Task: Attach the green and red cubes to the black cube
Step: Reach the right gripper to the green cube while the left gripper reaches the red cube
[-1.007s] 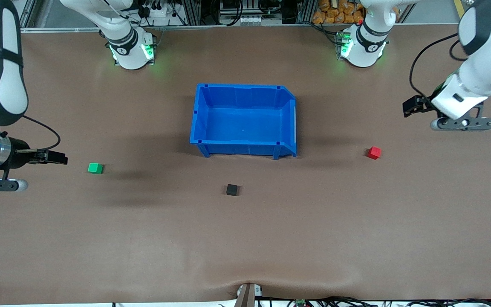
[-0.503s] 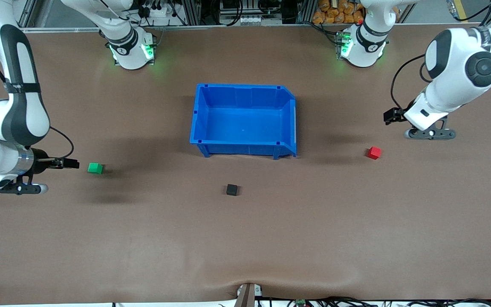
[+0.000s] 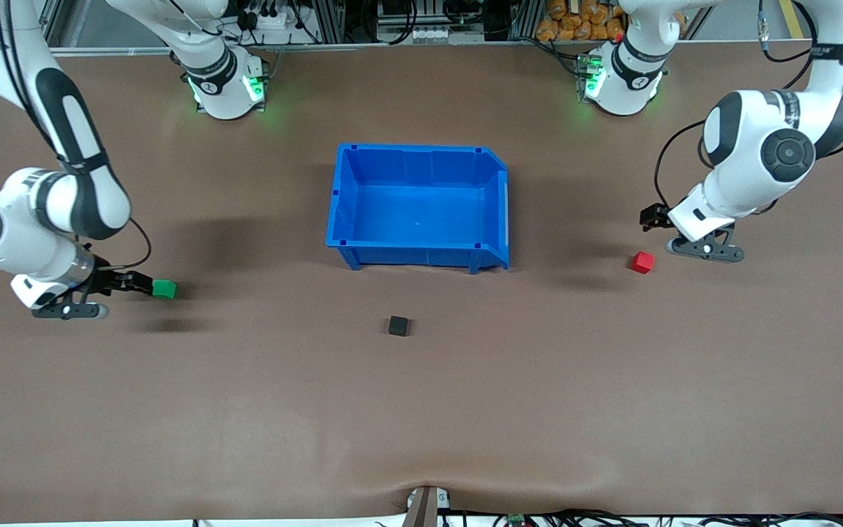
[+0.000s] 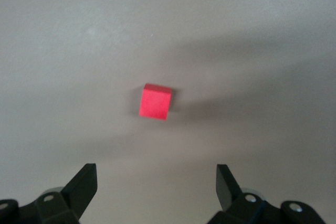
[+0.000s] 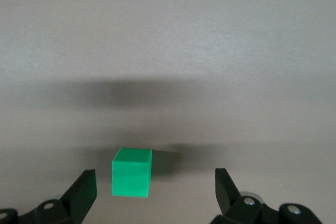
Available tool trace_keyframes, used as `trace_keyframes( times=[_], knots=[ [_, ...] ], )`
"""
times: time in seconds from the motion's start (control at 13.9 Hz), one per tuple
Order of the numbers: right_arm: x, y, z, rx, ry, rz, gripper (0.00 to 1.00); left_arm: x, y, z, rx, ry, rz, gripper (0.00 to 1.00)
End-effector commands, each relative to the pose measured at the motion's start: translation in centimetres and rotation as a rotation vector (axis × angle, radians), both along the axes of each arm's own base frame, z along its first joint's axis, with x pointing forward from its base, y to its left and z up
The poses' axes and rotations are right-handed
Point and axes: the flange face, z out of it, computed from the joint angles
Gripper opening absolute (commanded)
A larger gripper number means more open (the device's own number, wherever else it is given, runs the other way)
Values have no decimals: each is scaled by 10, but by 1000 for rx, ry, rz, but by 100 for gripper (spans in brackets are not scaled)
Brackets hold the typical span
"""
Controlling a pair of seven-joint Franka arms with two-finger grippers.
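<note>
Clock reference as we use it: front view, 12 toward the robot bases, 6 toward the front camera.

Blue bin sits mid-table with nothing in it that we can see.

Black cube is at 6 o'clock from the bin, near it but apart, alone on the table. Neither gripper is near it.

Green cube is at about 8 o'clock from the bin, well apart, toward the right arm's end of the table.

Red cube is at about 4 o'clock from the bin, toward the left arm's end.

Right gripper is low over the table, at 9 o'clock from the green cube and pointing at it. Fingers are spread wide and grasp nothing. In the right wrist view we see the cube just entering the gap at the fingertips, closer to one finger, with a sliver of table showing between them.

Left gripper is well above the table at about 1 o'clock from the red cube. Fingers are released and wide, nothing between them. In the left wrist view we see the red cube ahead of the tips, roughly centred on the gap and clearly apart.

All three cubes lie separate, none joined.
</note>
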Motion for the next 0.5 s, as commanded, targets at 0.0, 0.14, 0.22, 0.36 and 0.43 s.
trace_keyframes(
  times=[0.0,0.14,0.22,0.36,0.43],
  knots=[
    [-9,13,-5,-2,-12,30,100,-2,2,-26,1,-36,-147,100],
    [-10,22,-18,0,11,50,100,3,15,-43,22,-36,-216,100],
    [-10,31,-22,-1,18,68,100,4,21,-51,27,-44,-223,100],
    [-9,36,-33,-2,32,83,100,6,23,-65,21,-44,-238,100],
    [-9,35,-39,-4,34,85,100,7,22,-73,14,-42,-243,100]
  ],
)
